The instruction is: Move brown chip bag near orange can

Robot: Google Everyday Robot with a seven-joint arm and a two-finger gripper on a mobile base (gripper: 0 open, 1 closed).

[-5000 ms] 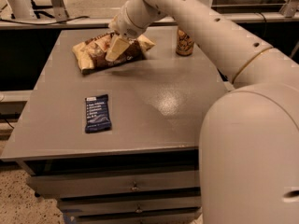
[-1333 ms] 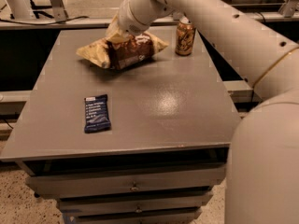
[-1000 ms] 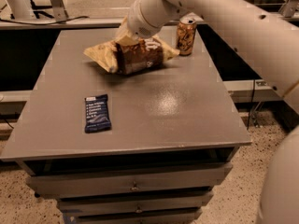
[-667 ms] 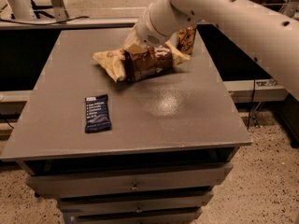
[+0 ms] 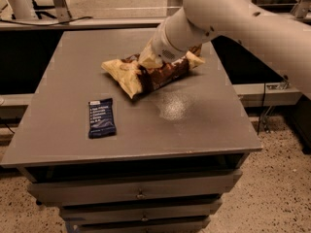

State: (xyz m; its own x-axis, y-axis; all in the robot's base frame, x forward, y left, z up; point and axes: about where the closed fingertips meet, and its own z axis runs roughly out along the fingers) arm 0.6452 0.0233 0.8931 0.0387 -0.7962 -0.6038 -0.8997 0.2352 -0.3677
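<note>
The brown chip bag (image 5: 156,75) has a dark brown middle and pale cream ends. It hangs tilted just over the middle back of the grey table (image 5: 194,125). My gripper (image 5: 148,60) comes down onto the bag's top from the right and is shut on it. The big white arm (image 5: 233,18) reaches in from the upper right. The orange can is hidden behind the arm at the table's back right.
A small flat dark blue bar wrapper (image 5: 101,118) lies on the table's front left. Drawers (image 5: 141,194) sit under the table top. A rail and stand legs (image 5: 58,4) run behind the table.
My gripper has carried the bag to the right and toward the front of the table. The arm now covers the orange can, which showed beside the bag before.
</note>
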